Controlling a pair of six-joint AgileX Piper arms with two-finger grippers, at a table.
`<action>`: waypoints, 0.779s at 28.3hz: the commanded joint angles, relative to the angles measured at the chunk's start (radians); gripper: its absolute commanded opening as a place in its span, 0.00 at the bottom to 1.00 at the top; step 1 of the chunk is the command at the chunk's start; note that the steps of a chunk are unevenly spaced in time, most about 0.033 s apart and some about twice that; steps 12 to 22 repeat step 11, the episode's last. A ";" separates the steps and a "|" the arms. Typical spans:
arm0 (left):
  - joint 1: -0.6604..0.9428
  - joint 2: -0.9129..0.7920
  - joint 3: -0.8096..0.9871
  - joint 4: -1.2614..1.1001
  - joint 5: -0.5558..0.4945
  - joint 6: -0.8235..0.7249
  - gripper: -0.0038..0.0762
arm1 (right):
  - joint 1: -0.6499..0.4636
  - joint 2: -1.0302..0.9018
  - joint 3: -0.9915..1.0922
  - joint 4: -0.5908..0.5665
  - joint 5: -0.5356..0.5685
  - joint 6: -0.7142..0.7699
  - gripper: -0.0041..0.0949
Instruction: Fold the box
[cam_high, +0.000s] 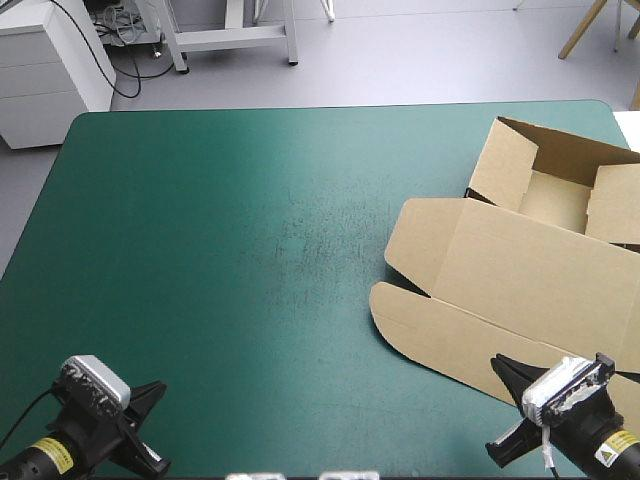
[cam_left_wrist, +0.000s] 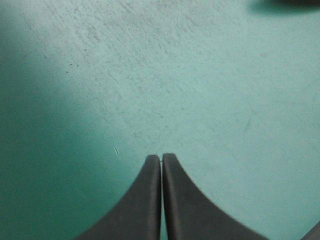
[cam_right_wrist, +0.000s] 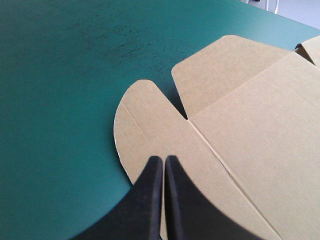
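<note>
**Brown box, part-formed, on a teal-green counter**

Left pincer (cam_left_wrist: 161, 157): two black curved fins pressed together into one pointed arch, holding nothing. It sits at the near left corner of the counter (cam_high: 200, 250), with only bare cover under and ahead of it.

Right pincer (cam_right_wrist: 162, 159): black fins likewise closed tip to tip and empty. It sits at the near right, with its tips over the box's nearest flap. They do not touch the board.

Box (cam_high: 520, 290): cut brown board, matt and smooth, with pressed crease lines. It lies on the right side of the counter, running from near the right pincer to the far right corner.
- Front flap (cam_right_wrist: 145, 130): a long strip with a rounded corner, lying flat.
- Side flap (cam_right_wrist: 220, 70): a short tab with rounded corners, flat, split from the front flap by a narrow notch.
- Lid (cam_high: 530, 280): a broad rectangular panel, flat on the cover.
- Tray (cam_high: 505, 160): the farthest part, with walls raised and the top open.

Cover: teal-green and even, with fine dark scuffs (cam_high: 300, 240) near the middle. The far corners are rounded.
</note>
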 joint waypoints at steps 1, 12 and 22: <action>-0.002 -0.032 -0.020 -0.013 -0.045 0.001 0.04 | 0.002 0.002 -0.026 0.018 -0.071 0.006 0.04; -0.002 -0.044 -0.020 -0.013 -0.016 -0.003 0.04 | 0.002 -0.026 -0.026 0.016 -0.068 -0.006 0.04; -0.002 -0.044 -0.020 -0.013 -0.016 -0.003 0.04 | 0.002 -0.026 -0.026 0.016 -0.068 -0.006 0.04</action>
